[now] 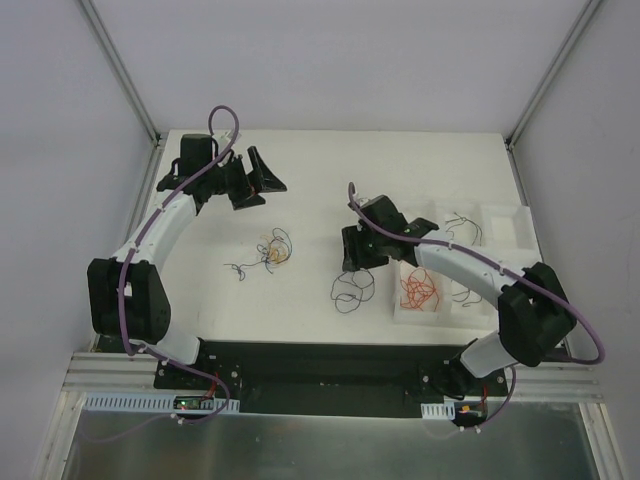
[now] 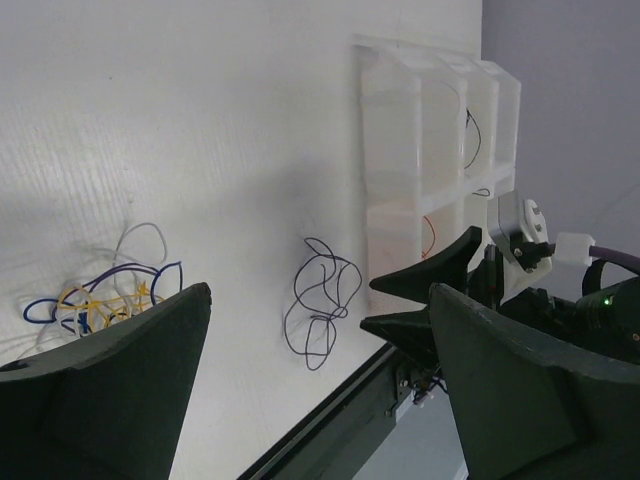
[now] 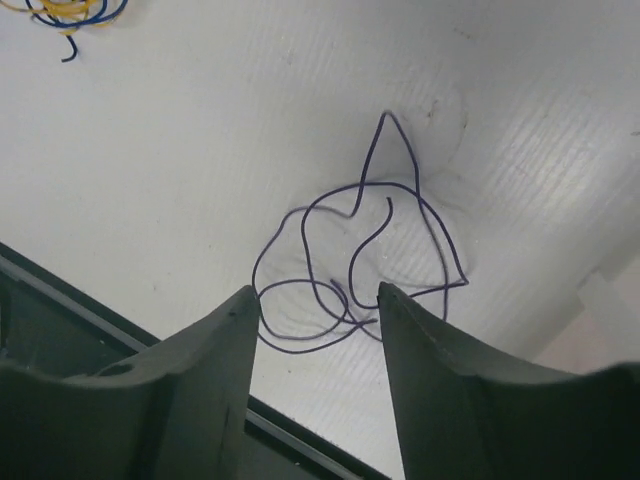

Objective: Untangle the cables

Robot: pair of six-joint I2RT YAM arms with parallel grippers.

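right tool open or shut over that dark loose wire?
Open. In the right wrist view the right tool has its jaws well apart, and the dark wire lies loose on the table beneath the gap, not pinched.

Left end effector [image 1: 252, 182] spread wide, right end effector [image 3: 315, 292] spread too (pointing down)

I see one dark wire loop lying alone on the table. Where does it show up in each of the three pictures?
Top external: the loop lies near the centre, slightly right and low.
Left wrist: the loop is at mid-picture, a little below centre.
Right wrist: the loop fills the middle, seen close.
Shared landmark: the tangle lies left of the loop in every view, at lower left in the left wrist and in the top-left corner in the right wrist.
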